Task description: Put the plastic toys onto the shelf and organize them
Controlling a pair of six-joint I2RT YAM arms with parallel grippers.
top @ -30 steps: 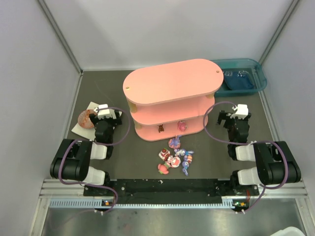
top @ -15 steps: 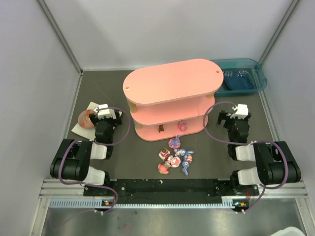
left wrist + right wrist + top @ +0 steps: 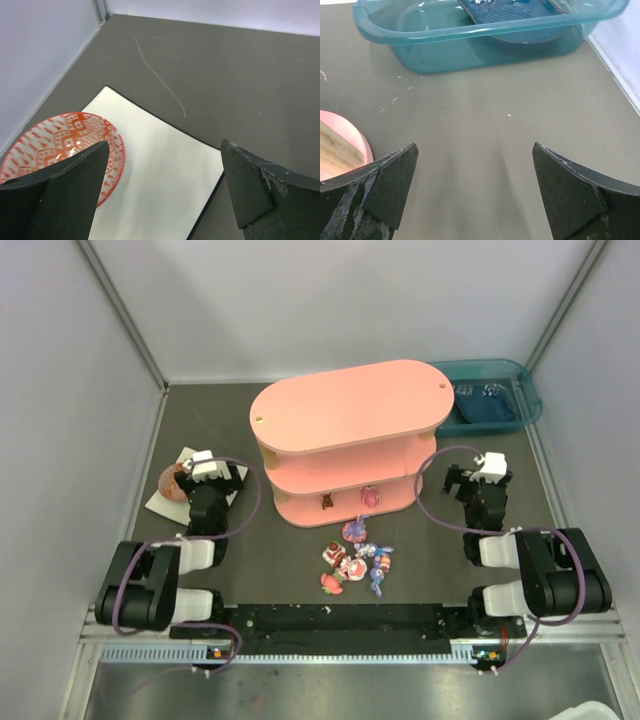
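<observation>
The pink three-tier shelf [image 3: 350,420] stands mid-table; its rounded end shows in the right wrist view [image 3: 340,135]. Two plastic toys [image 3: 368,496] stand on its lowest tier. Several more plastic toys [image 3: 355,560] lie in a cluster on the table in front of it. My left gripper [image 3: 203,480] is far left of the toys, open and empty [image 3: 165,145], over a white plate. My right gripper [image 3: 480,480] is right of the shelf, open and empty [image 3: 475,146], above bare table.
A red patterned bowl [image 3: 65,145] rests on the white square plate [image 3: 160,170] under my left gripper. A teal bin [image 3: 485,35] with dark blue contents sits at the back right [image 3: 490,400]. Grey walls close in both sides.
The left arm has shifted slightly to the left, with its elbow lower in view. The right arm, the toys and the shelf have not moved.
</observation>
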